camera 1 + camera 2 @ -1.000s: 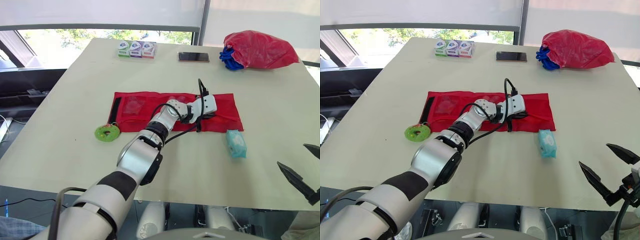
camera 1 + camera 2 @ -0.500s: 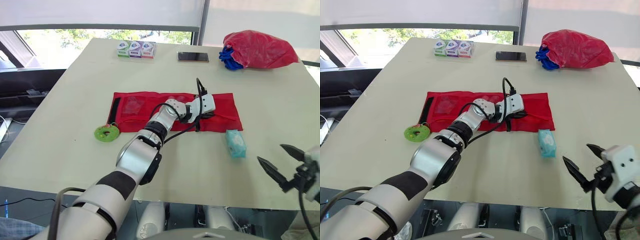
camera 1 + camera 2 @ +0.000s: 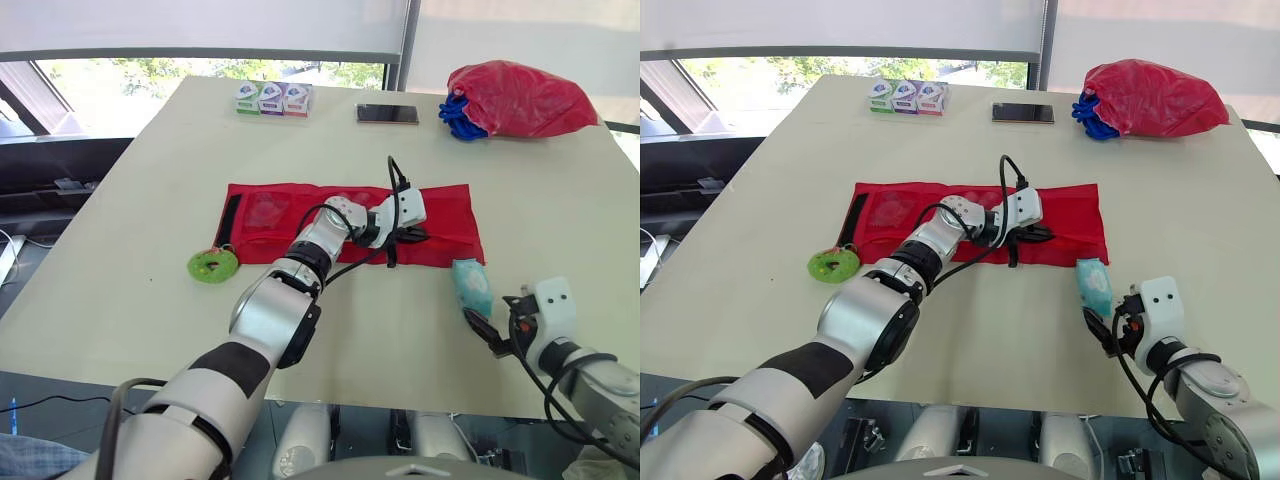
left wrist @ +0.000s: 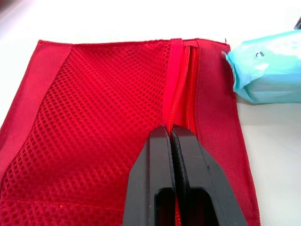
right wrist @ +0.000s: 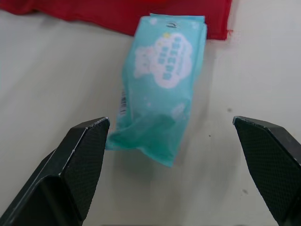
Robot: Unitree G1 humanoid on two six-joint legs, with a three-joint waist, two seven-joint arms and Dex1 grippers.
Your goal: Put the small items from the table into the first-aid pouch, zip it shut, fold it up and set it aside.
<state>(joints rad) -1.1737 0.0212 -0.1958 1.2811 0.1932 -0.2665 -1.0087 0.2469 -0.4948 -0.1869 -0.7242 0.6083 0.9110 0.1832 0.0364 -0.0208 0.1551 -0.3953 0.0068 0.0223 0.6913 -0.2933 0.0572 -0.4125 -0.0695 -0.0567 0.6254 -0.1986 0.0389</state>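
"Red cloth and mesh, laid flat mid-tabletop: is that the first-aid pouch?"

"Yes. It lies unfolded. My left tool rests on its zipper with the fingers pressed together. Whether a pull tab is pinched between them, I cannot tell."

"And the right tool?"

"My right tool is spread wide and empty, close to the near end of the teal wipes pack and not touching it. The pack lies on the tabletop just beside the pouch's right edge. A green ring lies at the pouch's other end."

"Which step is in hand?"

"Loading, by my reading. The pack is outside the pouch, and zipping, folding and setting aside are not yet done."

"What does the next move call for?"

"I would advance and lower the right tool until its fingers straddle the pack's width, then close gently, since the soft wrapper looks likely to crumple or slip. The pocket must also gape enough to take the pack, and my left tool at the zipper seems placed to manage that."
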